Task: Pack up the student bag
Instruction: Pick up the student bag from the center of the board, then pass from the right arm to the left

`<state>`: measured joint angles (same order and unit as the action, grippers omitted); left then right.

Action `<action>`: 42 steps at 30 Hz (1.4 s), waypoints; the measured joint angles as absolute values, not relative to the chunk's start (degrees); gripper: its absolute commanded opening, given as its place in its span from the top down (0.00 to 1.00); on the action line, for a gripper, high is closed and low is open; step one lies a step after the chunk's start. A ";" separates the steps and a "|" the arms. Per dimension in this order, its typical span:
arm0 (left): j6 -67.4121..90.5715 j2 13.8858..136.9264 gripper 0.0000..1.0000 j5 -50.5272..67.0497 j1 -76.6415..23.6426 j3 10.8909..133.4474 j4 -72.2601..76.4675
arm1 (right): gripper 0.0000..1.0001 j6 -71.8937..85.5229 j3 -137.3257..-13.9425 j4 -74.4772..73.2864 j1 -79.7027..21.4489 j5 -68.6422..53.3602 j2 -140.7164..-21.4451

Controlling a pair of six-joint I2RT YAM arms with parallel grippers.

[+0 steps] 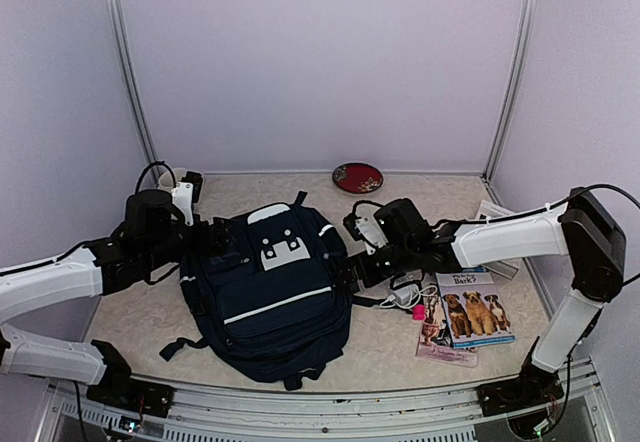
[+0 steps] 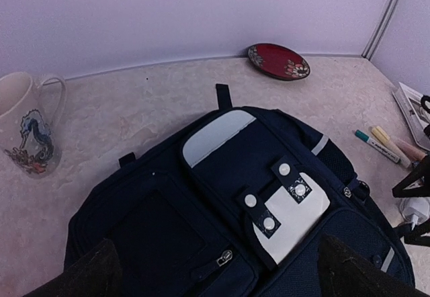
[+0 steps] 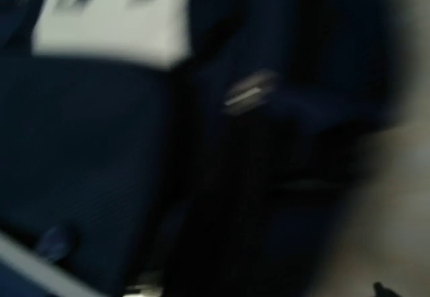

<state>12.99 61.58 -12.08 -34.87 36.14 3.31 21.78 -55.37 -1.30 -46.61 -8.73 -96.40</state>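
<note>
Top external: dog book (image 1: 476, 309) reads "Bark?", near the student bag (image 1: 268, 292)

The pale speckled table (image 1: 395, 352) bears the student bag (image 1: 270, 302) flat at its centre. A red plate (image 1: 357, 177) sits at 12 o'clock and a painted mug (image 2: 27, 132) at 10 o'clock. Markers (image 2: 381, 142) lie around 3 o'clock and a dog book (image 1: 476, 309) at 4 o'clock

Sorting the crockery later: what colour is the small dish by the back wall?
The dish is red with a pale floral pattern, clearest in the left wrist view.
</note>
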 measured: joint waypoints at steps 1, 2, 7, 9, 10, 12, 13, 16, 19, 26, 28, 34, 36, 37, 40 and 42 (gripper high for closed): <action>13.54 60.97 0.01 -11.75 -34.87 35.42 2.81 | 0.02 22.00 -56.31 -2.11 -47.99 -9.58 -97.82; 13.96 60.38 0.01 -11.44 -34.85 34.89 2.33 | 0.04 22.11 -56.93 -2.72 -48.80 -10.22 -98.85; 15.38 59.02 0.01 -9.89 -34.87 34.13 1.65 | 0.37 23.68 -59.11 -4.51 -49.82 -14.59 -104.62; 15.90 58.98 0.01 -9.17 -34.87 34.11 1.63 | 0.64 23.83 -60.05 -4.47 -49.63 -16.58 -106.21; 16.12 58.98 0.01 -8.95 -34.87 34.11 1.63 | 0.77 23.88 -60.58 -4.60 -49.54 -17.28 -106.67; 16.40 58.98 0.01 -8.10 -34.85 34.11 1.63 | 0.99 23.77 -61.56 -5.02 -49.32 -17.91 -106.85; 16.49 58.98 0.01 -7.35 -34.85 34.11 1.67 | 1.00 23.42 -62.19 -5.69 -49.30 -18.09 -106.80; 16.56 58.48 0.01 -3.95 -34.85 34.06 2.31 | 1.00 22.04 -63.42 -7.75 -49.04 -17.78 -105.82; 16.75 55.29 0.01 -0.21 -34.85 32.95 5.08 | 1.00 19.81 -64.88 -11.70 -48.05 -17.47 -104.40; 17.15 51.18 0.01 4.97 -34.89 32.32 9.80 | 1.00 13.28 -71.64 -19.46 -46.59 -16.71 -99.81; 17.19 52.34 0.01 6.31 -35.18 32.32 9.78 | 1.00 11.35 -73.60 -20.47 -46.17 -16.03 -98.32; 17.19 57.04 0.01 8.29 -36.71 34.04 8.01 | 1.00 6.33 -81.28 -23.81 -43.99 -15.29 -97.32; 16.43 59.09 0.01 8.58 -36.75 36.25 6.50 | 1.00 4.82 -83.57 -24.97 -43.66 -15.73 -97.32; 15.90 60.23 0.01 8.58 -36.84 37.80 5.63 | 1.00 4.10 -84.40 -25.50 -43.62 -16.03 -97.32; 12.75 62.57 0.01 7.57 -38.39 42.87 2.76 | 1.00 1.19 -87.33 -27.59 -43.38 -18.06 -97.32; 9.23 63.18 0.01 5.91 -40.91 46.83 1.04 | 1.00 -0.97 -88.58 -28.05 -43.44 -20.12 -97.14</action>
<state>9.23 63.18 5.91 -40.91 46.83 1.04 -0.97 -88.58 -28.05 -43.44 -20.12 -97.14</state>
